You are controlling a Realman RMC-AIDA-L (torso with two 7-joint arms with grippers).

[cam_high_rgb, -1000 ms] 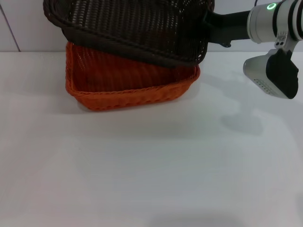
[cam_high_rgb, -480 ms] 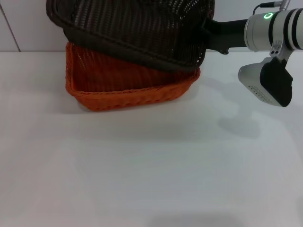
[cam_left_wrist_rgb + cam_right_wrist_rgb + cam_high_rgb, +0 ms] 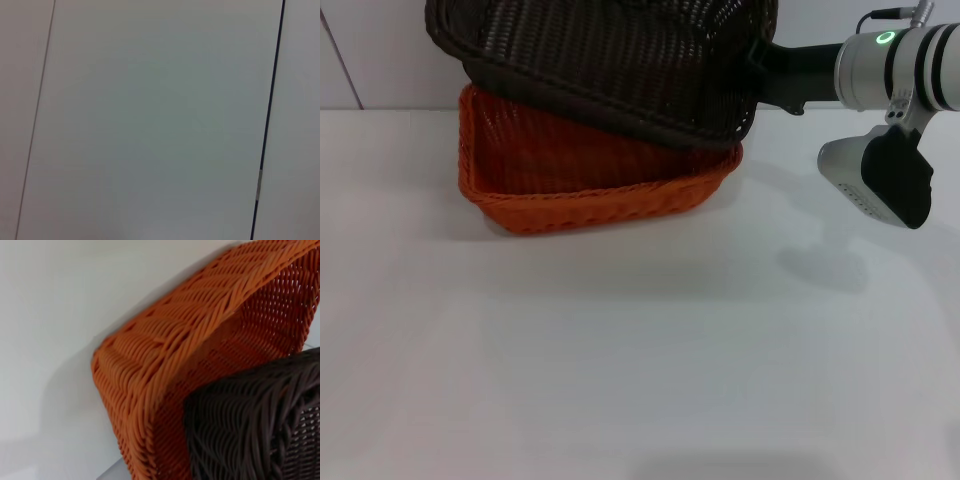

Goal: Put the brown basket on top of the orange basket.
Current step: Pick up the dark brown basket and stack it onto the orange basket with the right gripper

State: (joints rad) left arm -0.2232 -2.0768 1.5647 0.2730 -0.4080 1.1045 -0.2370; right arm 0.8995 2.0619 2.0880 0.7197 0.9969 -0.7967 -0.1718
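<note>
The brown basket hangs tilted in the air, its lower right side just over the back of the orange basket. The orange basket rests on the white table at the back left. My right gripper reaches in from the right and is shut on the brown basket's right rim, with its fingers partly hidden by the weave. In the right wrist view, the orange basket's corner sits close below the brown basket's corner. My left gripper is out of view.
A pale wall stands right behind the baskets. The right arm's wrist housing hangs over the table to the right of the baskets. The left wrist view holds only a pale panel with thin dark seams.
The brown basket has shifted a little to the right and back over the orange basket. The right wrist housing has moved slightly left and down.
</note>
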